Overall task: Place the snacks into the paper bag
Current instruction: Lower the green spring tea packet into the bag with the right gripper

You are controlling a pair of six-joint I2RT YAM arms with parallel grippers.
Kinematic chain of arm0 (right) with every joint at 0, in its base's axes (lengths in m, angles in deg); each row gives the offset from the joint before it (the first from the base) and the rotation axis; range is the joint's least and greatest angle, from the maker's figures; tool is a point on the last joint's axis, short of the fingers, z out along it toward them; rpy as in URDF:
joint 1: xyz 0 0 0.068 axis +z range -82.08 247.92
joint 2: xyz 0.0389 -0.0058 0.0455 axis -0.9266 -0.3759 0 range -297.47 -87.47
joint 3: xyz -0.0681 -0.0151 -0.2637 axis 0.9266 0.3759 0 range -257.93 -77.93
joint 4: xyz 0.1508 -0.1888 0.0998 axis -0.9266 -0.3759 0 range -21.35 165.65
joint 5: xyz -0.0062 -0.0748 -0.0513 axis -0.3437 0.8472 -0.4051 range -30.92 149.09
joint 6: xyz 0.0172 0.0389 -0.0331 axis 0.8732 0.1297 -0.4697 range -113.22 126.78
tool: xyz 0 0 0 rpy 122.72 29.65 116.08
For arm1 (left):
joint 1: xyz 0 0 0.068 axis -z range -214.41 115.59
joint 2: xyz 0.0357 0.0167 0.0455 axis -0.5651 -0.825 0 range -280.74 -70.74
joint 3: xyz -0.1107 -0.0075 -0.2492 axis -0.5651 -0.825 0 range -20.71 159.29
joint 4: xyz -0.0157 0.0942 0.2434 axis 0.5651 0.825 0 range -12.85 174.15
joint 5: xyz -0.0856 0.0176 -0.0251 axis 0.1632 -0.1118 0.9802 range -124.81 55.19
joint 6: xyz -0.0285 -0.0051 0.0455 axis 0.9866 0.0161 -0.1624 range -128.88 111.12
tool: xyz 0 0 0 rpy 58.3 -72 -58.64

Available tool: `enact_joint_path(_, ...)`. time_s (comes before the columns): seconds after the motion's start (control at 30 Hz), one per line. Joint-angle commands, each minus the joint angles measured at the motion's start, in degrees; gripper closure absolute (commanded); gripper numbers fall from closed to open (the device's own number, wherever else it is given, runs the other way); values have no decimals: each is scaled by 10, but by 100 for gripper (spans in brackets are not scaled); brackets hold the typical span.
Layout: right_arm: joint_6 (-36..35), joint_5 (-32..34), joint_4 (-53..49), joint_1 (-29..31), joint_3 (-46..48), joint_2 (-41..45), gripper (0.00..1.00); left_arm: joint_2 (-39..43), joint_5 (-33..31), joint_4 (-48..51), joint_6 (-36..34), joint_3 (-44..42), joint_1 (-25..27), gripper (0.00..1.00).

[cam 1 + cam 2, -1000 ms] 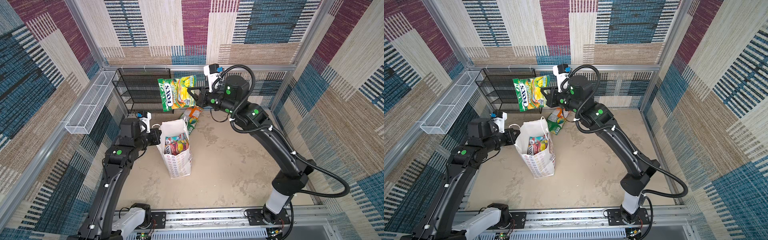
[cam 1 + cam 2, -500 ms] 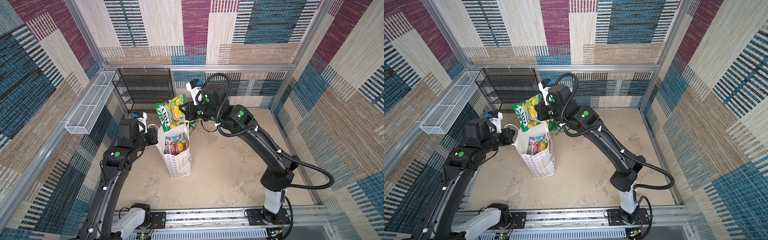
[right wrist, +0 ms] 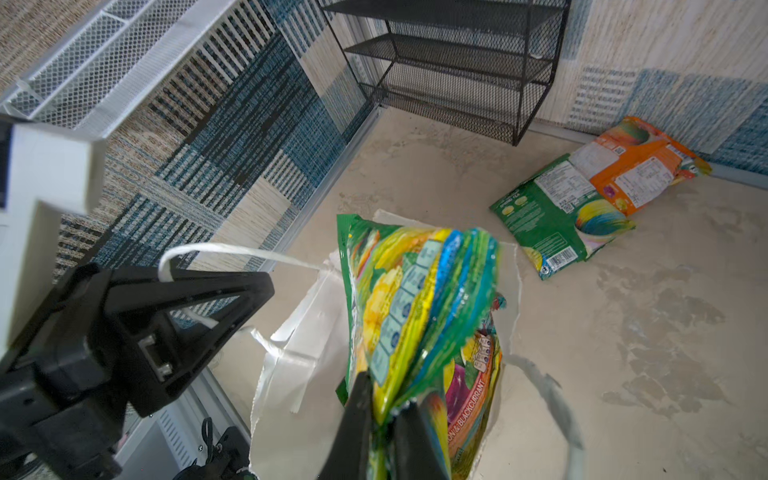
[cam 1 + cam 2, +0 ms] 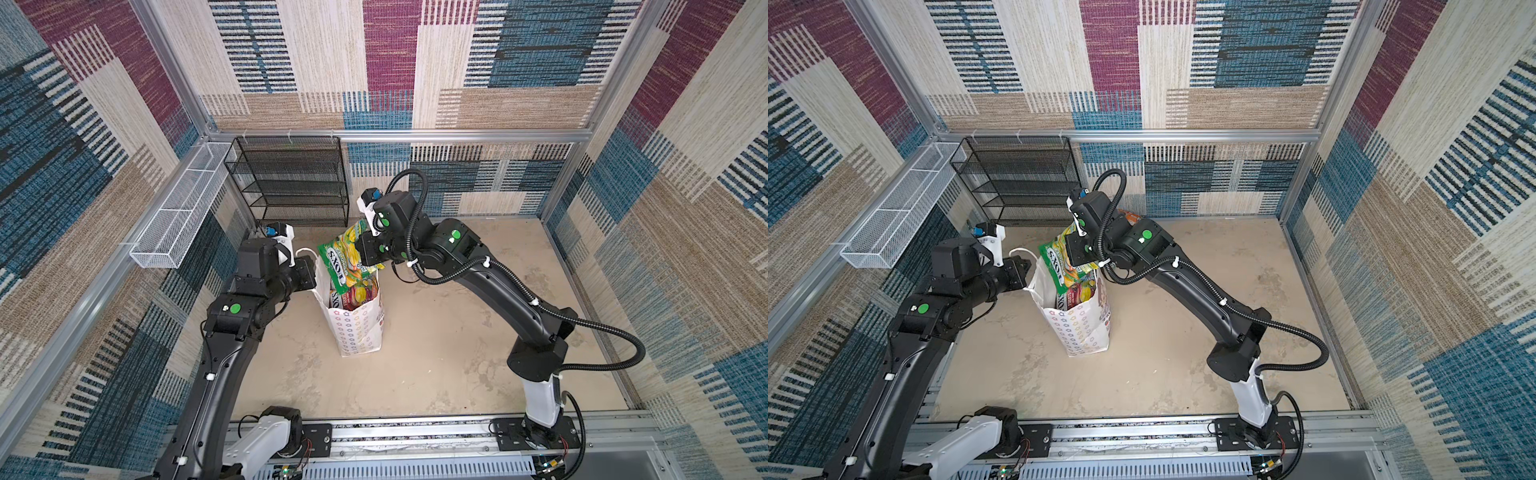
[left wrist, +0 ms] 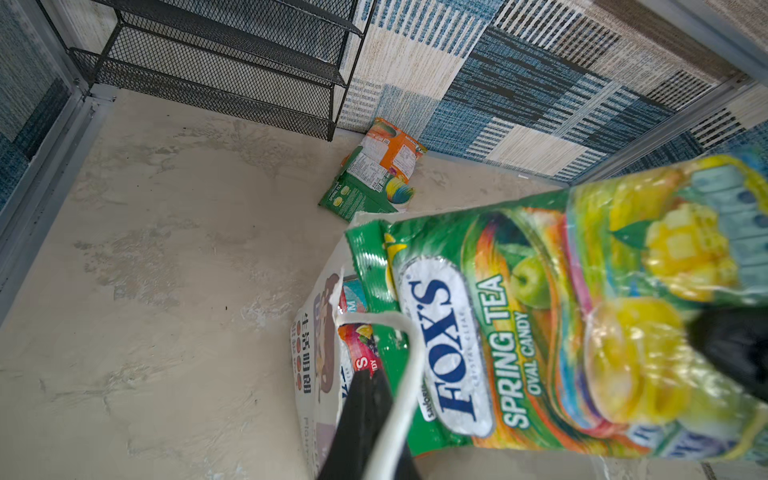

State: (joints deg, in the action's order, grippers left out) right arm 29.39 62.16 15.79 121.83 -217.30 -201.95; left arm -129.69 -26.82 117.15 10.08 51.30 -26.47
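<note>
— Now that the right gripper [image 3: 380, 399] has swung down, its pinched Spring Tea packet [image 4: 343, 262] dips into the paper bag [image 4: 357, 328].
— The left gripper [image 5: 368, 378] clamps the cord handle [image 5: 409, 365]; two packets [image 3: 552, 216] wait behind the bag.

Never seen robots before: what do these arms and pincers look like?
The left arm and right arm are glossy black jointed links, each with a white segment near its base and round green dots on the joints. A ribbed black cable runs along the right one, held by white ties. Each wrist bears a white camera mount. The left gripper and right gripper have black tapering fingers.
</note>
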Motion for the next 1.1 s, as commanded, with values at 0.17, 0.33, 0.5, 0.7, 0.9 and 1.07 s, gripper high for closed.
enact_joint_path(0.17, 38, -12, 6, 0, -6, -42, 97, 0, 13, -14, 4, -2, 0, 100)
enact_joint_path(0.33, 53, -25, 28, 1, 1, -56, 98, -1, 16, -14, 4, -2, 0, 100)
enact_joint_path(0.5, 60, -19, 29, 1, -1, -73, 98, -3, 19, -14, 4, -2, 0, 100)
enact_joint_path(0.7, 62, -21, 25, 1, -3, -92, 94, -3, 21, -15, 4, -2, 0, 100)
enact_joint_path(0.9, 60, -16, 30, 1, 0, -109, 92, -4, 23, -17, 4, -3, -1, 100)
enact_joint_path(1.07, 57, 13, 25, 1, 6, -117, 74, -4, 23, -15, 3, -3, 0, 100)
